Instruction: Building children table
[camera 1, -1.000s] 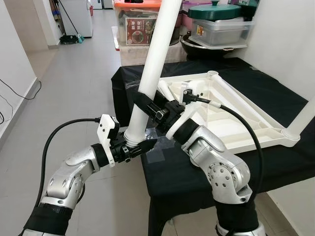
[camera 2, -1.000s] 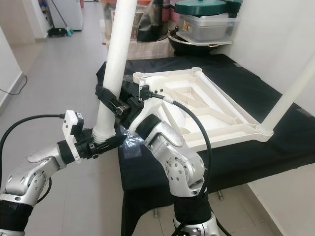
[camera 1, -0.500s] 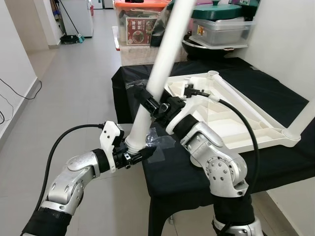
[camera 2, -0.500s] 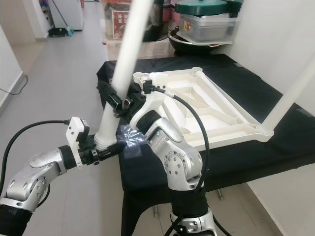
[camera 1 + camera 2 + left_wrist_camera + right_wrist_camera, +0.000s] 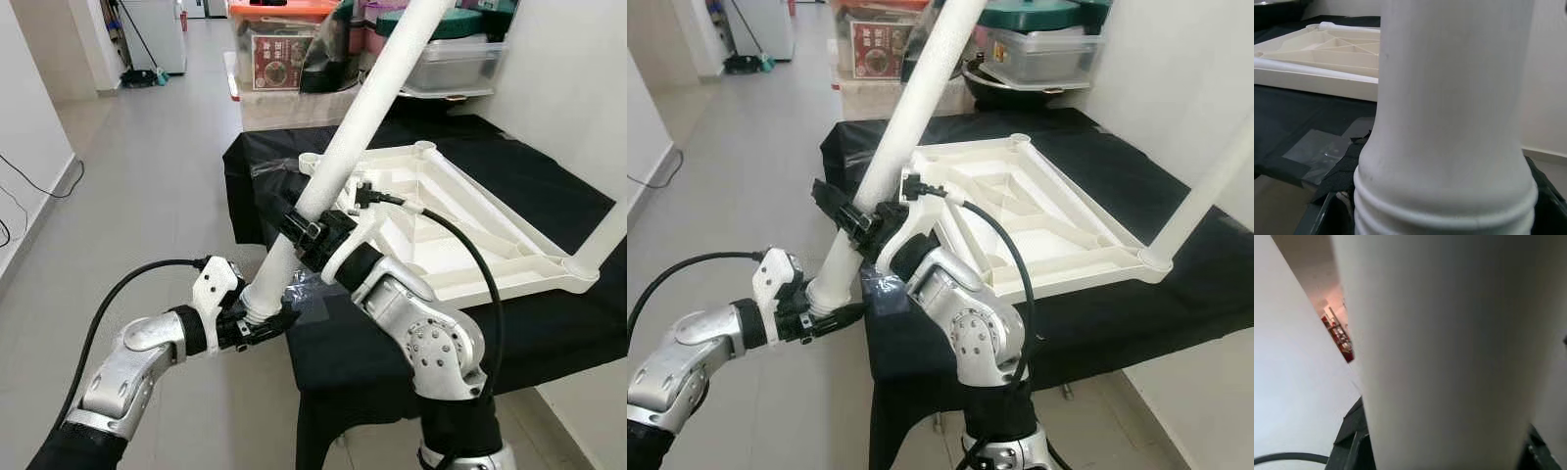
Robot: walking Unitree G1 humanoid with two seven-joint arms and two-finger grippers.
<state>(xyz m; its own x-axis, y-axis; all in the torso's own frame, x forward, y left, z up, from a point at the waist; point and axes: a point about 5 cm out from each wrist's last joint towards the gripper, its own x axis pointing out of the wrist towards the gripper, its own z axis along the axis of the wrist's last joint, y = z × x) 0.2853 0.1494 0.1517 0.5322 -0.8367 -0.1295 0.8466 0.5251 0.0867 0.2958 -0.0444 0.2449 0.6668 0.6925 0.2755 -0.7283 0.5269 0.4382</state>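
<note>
A long white table leg point(image 5: 364, 120) slants from my grippers up toward the upper right, above the table's near left corner. My left gripper point(image 5: 257, 323) is shut on its ribbed lower end point(image 5: 1444, 196). My right gripper point(image 5: 312, 230) is shut around the shaft a little higher up. The white tabletop point(image 5: 460, 230) lies upside down on the black-covered table point(image 5: 392, 343), with one fitted leg point(image 5: 609, 230) standing at its near right corner.
Clear tape point(image 5: 312, 294) is stuck on the black cloth at the near left corner. Storage boxes and pots point(image 5: 294, 59) are stacked behind the table. A white wall point(image 5: 578, 88) stands on the right. Tiled floor point(image 5: 147, 176) lies to the left.
The leg has tilted over from nearly upright to a slant toward the right. Both grippers kept hold, and the lower end sank a little with my left gripper.
</note>
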